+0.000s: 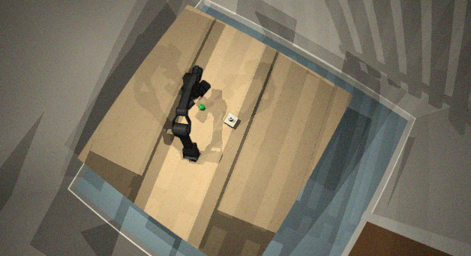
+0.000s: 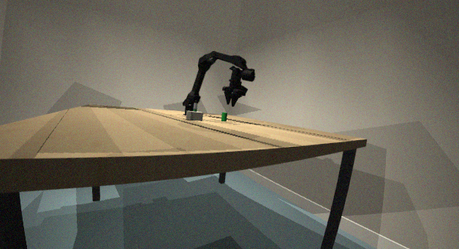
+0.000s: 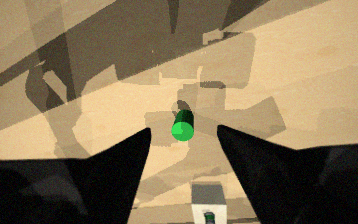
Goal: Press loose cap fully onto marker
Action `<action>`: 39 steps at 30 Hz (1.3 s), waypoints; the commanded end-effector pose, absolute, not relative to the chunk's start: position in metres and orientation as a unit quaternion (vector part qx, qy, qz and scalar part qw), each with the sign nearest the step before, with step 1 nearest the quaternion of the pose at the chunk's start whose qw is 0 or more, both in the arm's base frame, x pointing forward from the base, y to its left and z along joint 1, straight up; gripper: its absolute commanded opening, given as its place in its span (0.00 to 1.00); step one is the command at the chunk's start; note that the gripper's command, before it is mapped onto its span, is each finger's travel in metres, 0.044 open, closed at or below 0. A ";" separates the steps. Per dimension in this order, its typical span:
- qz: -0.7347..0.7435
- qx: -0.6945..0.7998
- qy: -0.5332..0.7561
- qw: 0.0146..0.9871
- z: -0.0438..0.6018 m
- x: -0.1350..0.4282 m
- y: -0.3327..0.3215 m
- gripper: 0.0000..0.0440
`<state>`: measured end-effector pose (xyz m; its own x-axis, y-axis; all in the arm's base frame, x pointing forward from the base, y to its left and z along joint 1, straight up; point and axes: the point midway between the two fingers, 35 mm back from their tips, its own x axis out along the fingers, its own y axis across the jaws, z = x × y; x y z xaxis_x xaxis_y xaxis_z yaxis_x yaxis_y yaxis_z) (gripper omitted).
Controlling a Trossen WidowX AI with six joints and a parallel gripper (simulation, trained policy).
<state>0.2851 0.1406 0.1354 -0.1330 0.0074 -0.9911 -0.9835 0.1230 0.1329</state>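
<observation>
The green cap (image 1: 202, 106) (image 2: 224, 117) (image 3: 183, 131) stands upright and loose on the table. The pale holder block (image 1: 227, 120) (image 2: 194, 116) (image 3: 208, 194) sits a short way from it. The marker (image 1: 231, 119) (image 2: 195, 107) (image 3: 209, 217) stands upright in the block, uncapped. My gripper (image 1: 195, 103) (image 2: 231, 104) (image 3: 184, 130) is open and empty, pointing down, well above the table. In the wrist view the cap shows between the fingertips but lies below them; in the exterior view the fingers hang above it and a little to its right.
The wooden table (image 1: 262, 170) (image 2: 146, 136) bears patchy shadows and dark seams. The arm's base (image 1: 190, 155) stands on the table, with the arm arching up from it. In the wrist view the block lies at the bottom edge, between the two fingers.
</observation>
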 end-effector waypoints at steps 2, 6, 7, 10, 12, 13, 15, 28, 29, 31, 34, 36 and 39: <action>0.500 -0.435 0.573 0.482 0.127 0.286 0.132 0.67; 0.502 -0.434 0.580 0.472 0.121 0.283 0.127 0.67; 0.503 -0.434 0.582 0.470 0.119 0.282 0.126 0.67; 0.505 -0.434 0.585 0.463 0.114 0.281 0.123 0.67; 0.507 -0.434 0.587 0.459 0.111 0.280 0.122 0.66; 0.508 -0.434 0.587 0.457 0.109 0.279 0.121 0.66; 0.510 -0.435 0.588 0.453 0.105 0.278 0.120 0.65; 0.529 -0.444 0.582 0.429 0.075 0.274 0.117 0.59; 0.530 -0.445 0.581 0.428 0.073 0.274 0.117 0.59; 0.533 -0.448 0.580 0.424 0.069 0.273 0.117 0.58; 0.536 -0.452 0.577 0.419 0.063 0.272 0.116 0.56; 0.537 -0.456 0.575 0.416 0.060 0.271 0.116 0.54; 0.538 -0.462 0.571 0.413 0.056 0.270 0.115 0.48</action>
<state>0.2718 0.1169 0.0612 -0.2322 -0.0710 -0.9701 -0.9726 0.0104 0.2321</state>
